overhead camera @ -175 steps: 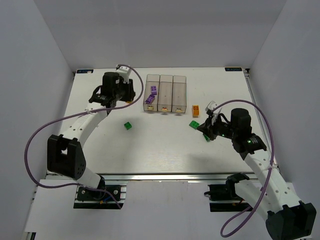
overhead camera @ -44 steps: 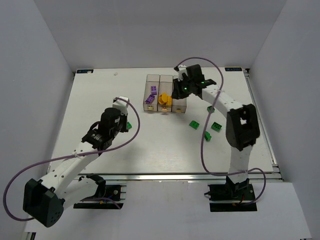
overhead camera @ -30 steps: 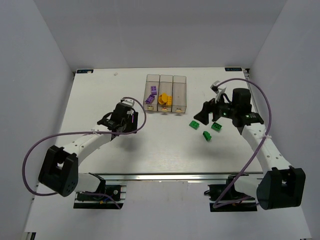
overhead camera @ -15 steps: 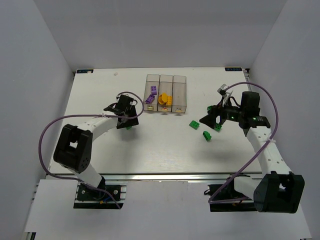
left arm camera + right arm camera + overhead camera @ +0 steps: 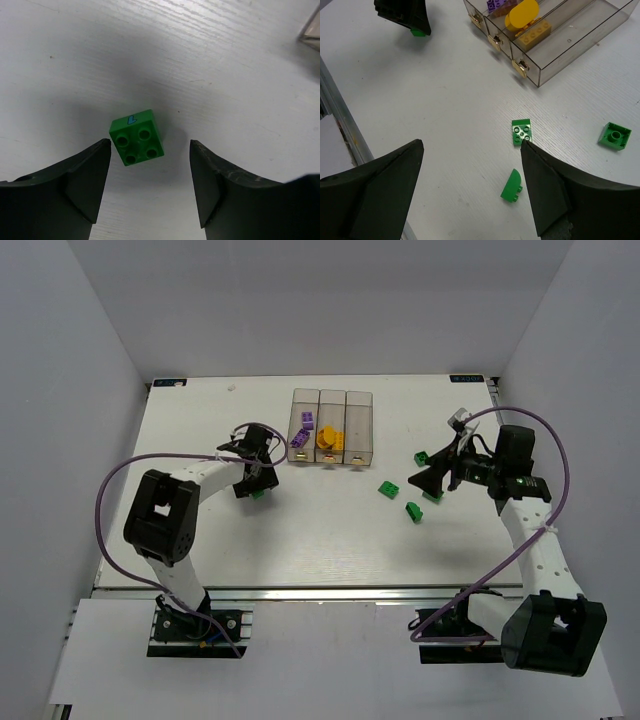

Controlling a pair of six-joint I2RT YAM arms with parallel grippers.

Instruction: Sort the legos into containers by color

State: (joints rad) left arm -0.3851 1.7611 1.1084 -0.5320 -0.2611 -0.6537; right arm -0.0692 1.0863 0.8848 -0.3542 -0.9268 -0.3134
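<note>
Now left end effector (image 5: 150,146) has apparently reached green lego (image 5: 137,138).

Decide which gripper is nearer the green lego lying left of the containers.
Left. The left gripper hangs open right over that green lego, fingers either side. The right gripper is far across the table, beyond the containers, above other green legos.

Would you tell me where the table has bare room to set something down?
Bare: the near strip of the table in front of the containers, and the far-left corner. Crowded: right of them, where green legos lie by the right gripper.
</note>
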